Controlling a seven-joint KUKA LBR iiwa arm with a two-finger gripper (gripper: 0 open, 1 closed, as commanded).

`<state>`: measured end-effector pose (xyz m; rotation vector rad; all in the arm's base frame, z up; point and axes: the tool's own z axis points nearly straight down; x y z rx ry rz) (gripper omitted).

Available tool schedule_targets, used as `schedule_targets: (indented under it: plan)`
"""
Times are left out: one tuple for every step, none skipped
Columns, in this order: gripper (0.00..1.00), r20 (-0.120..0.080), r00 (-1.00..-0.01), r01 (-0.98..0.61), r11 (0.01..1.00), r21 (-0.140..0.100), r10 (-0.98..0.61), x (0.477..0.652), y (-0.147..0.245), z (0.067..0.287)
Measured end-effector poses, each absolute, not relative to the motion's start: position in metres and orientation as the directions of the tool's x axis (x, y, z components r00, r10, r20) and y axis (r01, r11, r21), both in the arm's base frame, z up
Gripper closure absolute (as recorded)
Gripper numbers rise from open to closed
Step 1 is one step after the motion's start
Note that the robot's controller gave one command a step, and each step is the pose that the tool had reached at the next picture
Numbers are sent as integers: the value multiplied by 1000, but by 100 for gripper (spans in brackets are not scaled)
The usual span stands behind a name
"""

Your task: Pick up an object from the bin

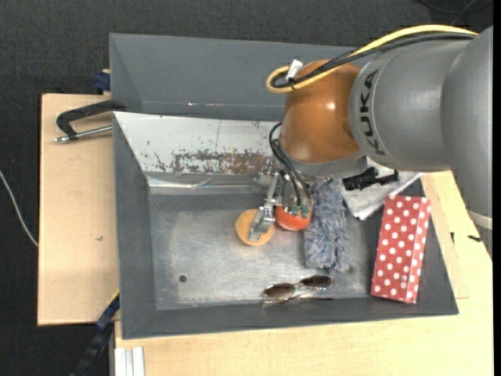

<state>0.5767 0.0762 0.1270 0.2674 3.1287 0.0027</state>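
Grey metal bin [196,265] is holding a pale orange round disc [249,233] mid-floor. The gripper [267,218] is hovering at it, apparently lining up a grasp; clenched or released, I cannot tell. Next: closing squarely, then lifting.

disc [252,232] left of ball [293,221] | cloth [327,229] right of ball | sunglasses [297,290] in front | box [401,249] far right
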Motion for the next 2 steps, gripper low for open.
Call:
schedule_targets:
  plan:
    - [0,3,-1000,5,1000,1,5,566,73,96]
    - [0,0,-957,289,957,2,289,577,64,77]
